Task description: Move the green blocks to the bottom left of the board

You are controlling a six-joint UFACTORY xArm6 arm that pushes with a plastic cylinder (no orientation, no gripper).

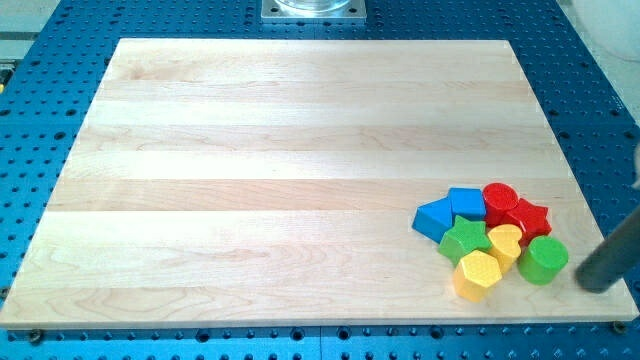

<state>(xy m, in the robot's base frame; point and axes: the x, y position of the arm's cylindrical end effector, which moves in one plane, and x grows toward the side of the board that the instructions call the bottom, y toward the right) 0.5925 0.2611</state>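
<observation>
A green star-shaped block [464, 240] and a green cylinder [543, 260] sit in a tight cluster near the wooden board's [250, 180] bottom right; between them lie a yellow heart [505, 242] and a yellow hexagon [476, 275]; above are two blue blocks [434, 219] [467, 203], a red cylinder [499, 197] and a red star [527, 217]; my tip [598, 284], a bare dark rod grasping nothing, stands just right of the green cylinder, apart from it; a blue perforated table [40, 130] surrounds the board.
</observation>
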